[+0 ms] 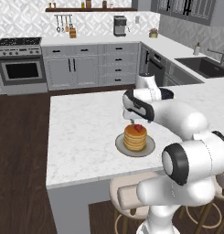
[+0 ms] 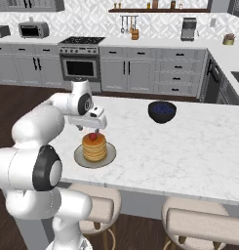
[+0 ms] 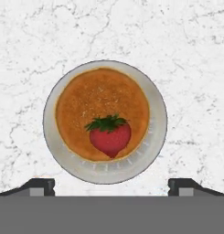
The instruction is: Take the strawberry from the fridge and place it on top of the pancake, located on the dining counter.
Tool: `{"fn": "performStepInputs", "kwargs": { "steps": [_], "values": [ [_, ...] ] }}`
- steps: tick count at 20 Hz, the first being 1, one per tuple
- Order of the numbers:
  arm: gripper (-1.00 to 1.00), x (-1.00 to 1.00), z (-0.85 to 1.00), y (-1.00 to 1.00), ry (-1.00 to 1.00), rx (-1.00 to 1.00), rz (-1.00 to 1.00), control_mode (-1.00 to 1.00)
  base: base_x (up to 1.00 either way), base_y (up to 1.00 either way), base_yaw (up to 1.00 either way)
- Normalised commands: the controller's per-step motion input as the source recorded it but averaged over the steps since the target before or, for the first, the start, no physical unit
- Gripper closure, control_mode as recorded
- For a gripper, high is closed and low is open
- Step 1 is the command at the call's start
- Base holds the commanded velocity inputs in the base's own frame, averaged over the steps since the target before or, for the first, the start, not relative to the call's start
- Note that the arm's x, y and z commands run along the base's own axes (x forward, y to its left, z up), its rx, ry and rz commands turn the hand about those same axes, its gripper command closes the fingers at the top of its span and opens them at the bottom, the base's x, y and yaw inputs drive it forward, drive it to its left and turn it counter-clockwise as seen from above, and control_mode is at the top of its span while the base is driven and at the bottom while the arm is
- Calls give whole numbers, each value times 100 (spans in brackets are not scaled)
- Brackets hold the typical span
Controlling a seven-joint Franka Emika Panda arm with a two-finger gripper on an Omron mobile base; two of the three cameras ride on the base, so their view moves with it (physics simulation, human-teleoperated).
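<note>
plate: holds pancake stack, on counter | strawberry: lies on top of pancake, off-centre, leafy end toward stack centre, tip toward rim | gripper: above plate, fingers spread wide, holding nothing | bowl: right of and behind plate on counter

**Three views over one plate**

Both base views look forward and down from behind the arm, left and right, sharing the pancake under the claw. The hand view looks straight down, close, at the strawberry below the claw.
</note>
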Motion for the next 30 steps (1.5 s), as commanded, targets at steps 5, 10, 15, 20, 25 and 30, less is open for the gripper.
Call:
{"fn": "performStepInputs", "kwargs": {
  "steps": [5, 10, 15, 20, 25, 30],
  "values": [
    [-100, -97, 72, 0, -11, 1, -1, -100, 0, 0, 0],
    [-100, -87, 70, -12, -4, 7, -5, -100, 0, 0, 0],
    [-100, -15, 3, -93, 5, 14, -37, -100, 0, 0, 0],
    [-100, -44, 0, -97, -5, 27, -28, -100, 0, 0, 0],
    [-100, -59, -6, -78, -11, 39, -3, -100, 0, 0, 0],
    [-100, -7, -18, -64, -2, 39, 0, -100, 0, 0, 0]
  ]
}}
